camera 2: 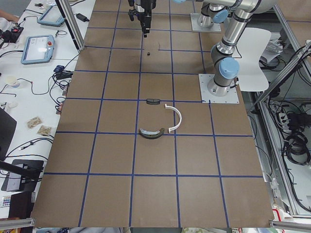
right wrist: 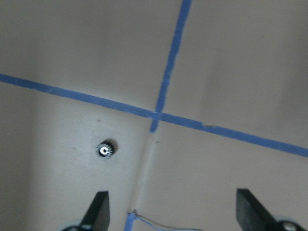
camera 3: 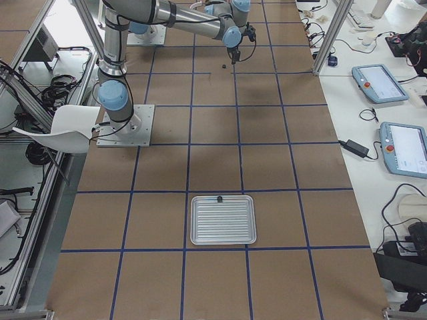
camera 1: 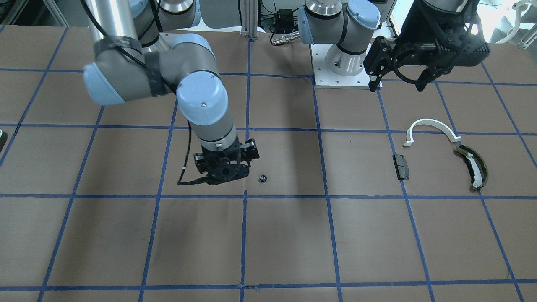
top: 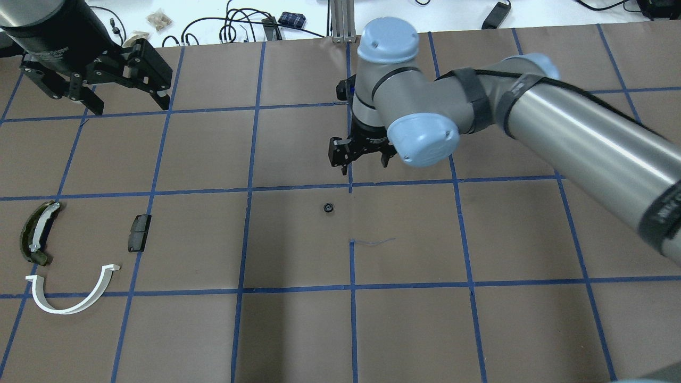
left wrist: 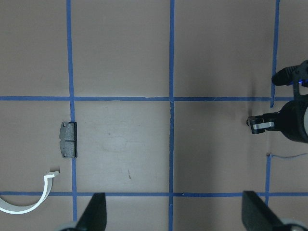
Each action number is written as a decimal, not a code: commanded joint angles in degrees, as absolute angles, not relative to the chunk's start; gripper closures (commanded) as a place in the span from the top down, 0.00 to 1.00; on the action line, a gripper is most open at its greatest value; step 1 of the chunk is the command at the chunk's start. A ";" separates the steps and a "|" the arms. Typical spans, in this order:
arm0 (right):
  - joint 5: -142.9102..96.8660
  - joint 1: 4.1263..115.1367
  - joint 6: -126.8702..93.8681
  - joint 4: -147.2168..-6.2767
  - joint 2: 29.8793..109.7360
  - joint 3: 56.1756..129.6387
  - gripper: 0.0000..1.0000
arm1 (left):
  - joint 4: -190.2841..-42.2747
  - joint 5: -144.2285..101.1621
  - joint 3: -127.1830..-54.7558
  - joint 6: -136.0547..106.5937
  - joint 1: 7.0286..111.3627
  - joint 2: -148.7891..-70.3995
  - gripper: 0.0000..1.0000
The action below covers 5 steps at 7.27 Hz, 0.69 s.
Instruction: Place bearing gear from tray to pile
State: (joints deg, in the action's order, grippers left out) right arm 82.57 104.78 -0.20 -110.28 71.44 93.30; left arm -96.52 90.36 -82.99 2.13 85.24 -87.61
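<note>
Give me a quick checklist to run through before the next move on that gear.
1. Gear out of any grip: ok, it lies alone on the table.
2. Gear orientation: ok, it lies flat with the bore facing up in the right wrist view.
3. Right gripper free: ok, open and empty, with the gear outside its fingers.
4. Left gripper ready: ok, open and empty, raised on the pile's side of the table.
5. Gear in the pile: not ok, it is well apart from those parts.
6. Which arm moves next: cannot tell.
</note>
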 commanded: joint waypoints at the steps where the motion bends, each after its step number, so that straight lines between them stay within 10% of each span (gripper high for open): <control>1: 83.49 93.74 8.52 -95.61 83.88 93.43 1.00 | -95.46 90.09 -82.97 1.24 84.55 -89.46 1.00; 5: 92.38 68.01 44.15 -88.41 89.21 93.69 1.00 | -87.67 89.91 -88.83 -0.60 94.88 -94.81 1.00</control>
State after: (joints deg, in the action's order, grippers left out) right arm 91.31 75.97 28.63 -88.96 88.72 93.56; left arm -92.27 89.91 -86.44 0.79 90.70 -92.13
